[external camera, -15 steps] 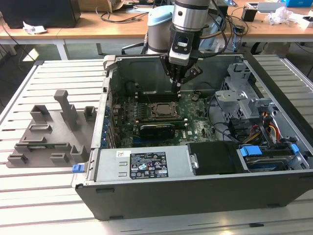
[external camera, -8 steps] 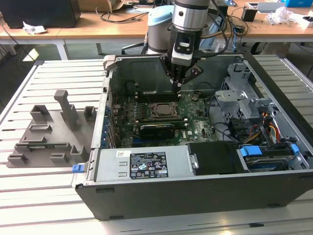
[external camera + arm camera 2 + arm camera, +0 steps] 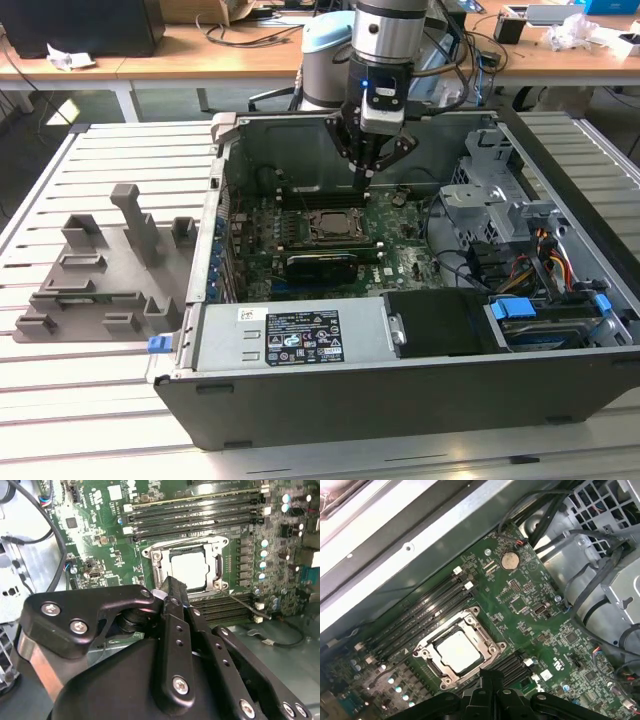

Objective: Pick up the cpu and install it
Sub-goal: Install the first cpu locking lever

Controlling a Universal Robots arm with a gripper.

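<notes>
The cpu point(image 3: 331, 226) lies flat in the silver metal socket frame on the green motherboard point(image 3: 410, 250), its silver-grey top facing up. Both wrist views show the cpu point(image 3: 190, 568) point(image 3: 458, 650) framed by the metal socket bracket. My gripper point(image 3: 365, 177) hangs just above the board, behind the socket on the side of the case's back wall, apart from the chip. Its black fingers point(image 3: 173, 597) are drawn together to a point with nothing between them, and the fingertips point(image 3: 492, 676) sit beside the socket's edge.
The open computer case point(image 3: 400, 400) walls in the board on all sides. A grey plastic holder tray point(image 3: 100, 270) stands on the slatted table at the exterior view's left. A power supply point(image 3: 300, 340), a drive cage point(image 3: 500, 200) and loose cables point(image 3: 545, 255) crowd the case.
</notes>
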